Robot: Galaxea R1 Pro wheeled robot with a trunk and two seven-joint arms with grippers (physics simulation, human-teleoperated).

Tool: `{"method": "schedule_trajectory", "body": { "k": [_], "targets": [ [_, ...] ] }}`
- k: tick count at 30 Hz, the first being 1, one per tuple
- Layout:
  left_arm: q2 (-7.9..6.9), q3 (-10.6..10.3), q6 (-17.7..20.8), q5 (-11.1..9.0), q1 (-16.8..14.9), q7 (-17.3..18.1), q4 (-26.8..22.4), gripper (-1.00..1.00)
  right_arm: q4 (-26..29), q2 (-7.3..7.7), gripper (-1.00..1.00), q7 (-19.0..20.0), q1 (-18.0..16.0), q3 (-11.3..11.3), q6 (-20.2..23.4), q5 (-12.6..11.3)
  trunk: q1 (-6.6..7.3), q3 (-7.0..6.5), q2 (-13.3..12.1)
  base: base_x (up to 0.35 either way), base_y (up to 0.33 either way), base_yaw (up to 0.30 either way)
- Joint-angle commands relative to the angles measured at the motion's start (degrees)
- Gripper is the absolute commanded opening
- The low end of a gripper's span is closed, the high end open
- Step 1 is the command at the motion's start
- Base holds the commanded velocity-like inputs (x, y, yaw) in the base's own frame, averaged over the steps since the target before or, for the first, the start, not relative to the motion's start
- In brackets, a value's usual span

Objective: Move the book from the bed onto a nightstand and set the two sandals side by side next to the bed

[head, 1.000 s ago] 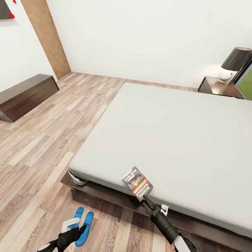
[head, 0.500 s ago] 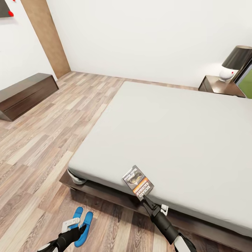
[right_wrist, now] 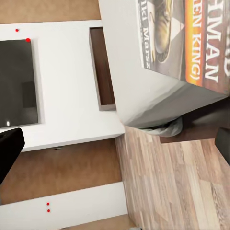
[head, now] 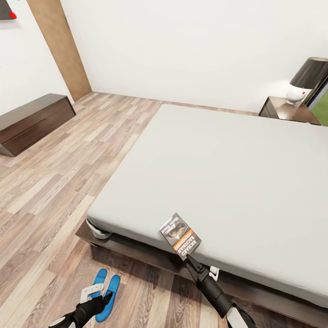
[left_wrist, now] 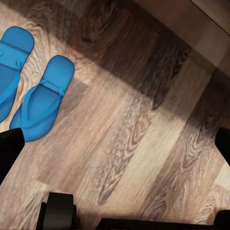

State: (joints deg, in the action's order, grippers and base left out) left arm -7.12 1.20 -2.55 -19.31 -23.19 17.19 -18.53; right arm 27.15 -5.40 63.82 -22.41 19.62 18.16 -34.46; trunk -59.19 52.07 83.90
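The book lies on the pale grey bed, at its near edge, orange band and white lettering up. My right gripper points at the book's near corner from below the mattress edge. In the right wrist view the book sits ahead of the right gripper, whose fingers stand wide apart, open. The two blue sandals lie side by side on the floor by the bed's corner. My left gripper hovers over them, and the left wrist view shows it open, with a sandal off to one side.
A nightstand with a black-shaded lamp stands at the bed's far right. A long low dark cabinet runs along the left wall. Wood-plank floor lies open left of the bed. The dark bed frame juts out below the mattress.
The whole head view has shifted slightly, with the bed and cabinet drifting a little up and left. Both arms, the book and the sandals keep their places relative to each other.
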Motion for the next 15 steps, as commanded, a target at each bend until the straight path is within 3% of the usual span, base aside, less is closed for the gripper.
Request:
{"method": "schedule_trajectory", "body": {
  "k": [1, 15],
  "targets": [
    [0.00, 0.1, -0.1, -0.2, 0.0, 0.3, 0.1, 1.00, 0.0, -0.05, 1.00, 0.2, 0.0, 0.3, 0.6, -0.1, -0.22, 0.22, 0.4, 0.000, 0.000, 0.000],
    [0.00, 0.1, -0.1, -0.2, -0.1, 0.3, 0.1, 1.00, 0.0, -0.05, 1.00, 0.2, 0.0, 0.3, 0.6, -0.1, -3.30, 2.73, 6.0, 0.000, 0.000, 0.000]
  ]
}}
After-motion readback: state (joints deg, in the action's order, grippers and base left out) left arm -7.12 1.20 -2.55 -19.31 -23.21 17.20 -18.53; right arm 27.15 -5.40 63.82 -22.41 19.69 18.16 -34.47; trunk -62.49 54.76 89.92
